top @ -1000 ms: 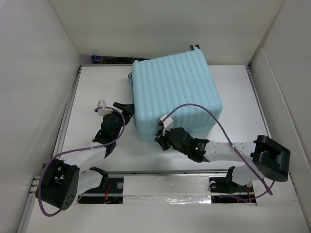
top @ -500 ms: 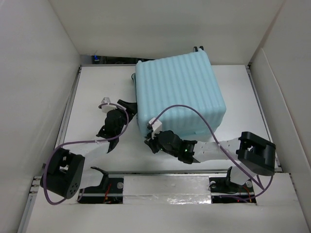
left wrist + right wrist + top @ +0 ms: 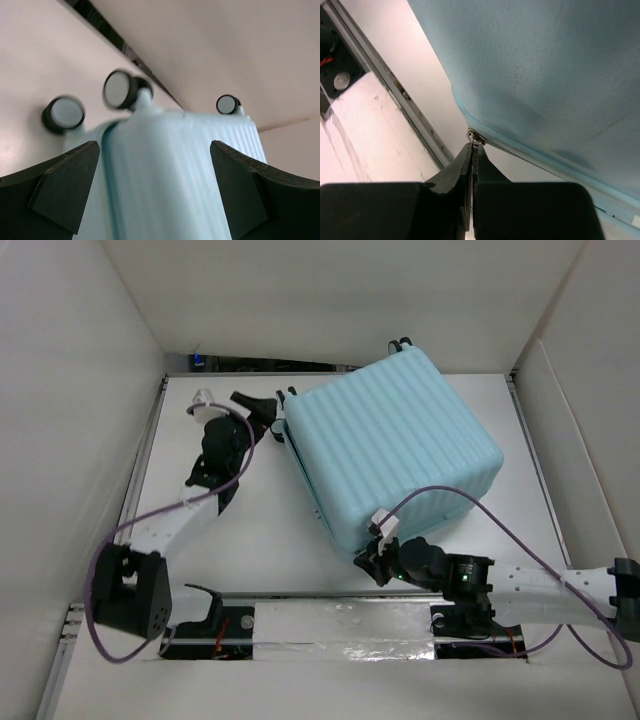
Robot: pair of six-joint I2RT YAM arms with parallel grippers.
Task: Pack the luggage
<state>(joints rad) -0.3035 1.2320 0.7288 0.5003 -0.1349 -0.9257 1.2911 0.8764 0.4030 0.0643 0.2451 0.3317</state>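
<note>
Down at the near edge, the right gripper (image 3: 366, 556) is clenched tight, jaws pressed together. In the wrist view its tips (image 3: 472, 145) pinch the little metal zip pull (image 3: 476, 137) at the luggage's near corner. The zip line runs away along the seam just above the white table (image 3: 250, 530).

Up from there lies the luggage (image 3: 400, 450), shell shut and lying flat on the table. It sits right of centre, turned at an angle, with its ribbed top facing up.

Across on the left, further back, the left gripper (image 3: 262, 412) is released, jaws spread wide with nothing in them. It sits just beside the luggage's far-left corner. Its wrist view frames the ribbed shell (image 3: 170, 175) between the two fingers (image 3: 65, 190).

At the far end are the wheels (image 3: 119, 89), blurred.
</note>
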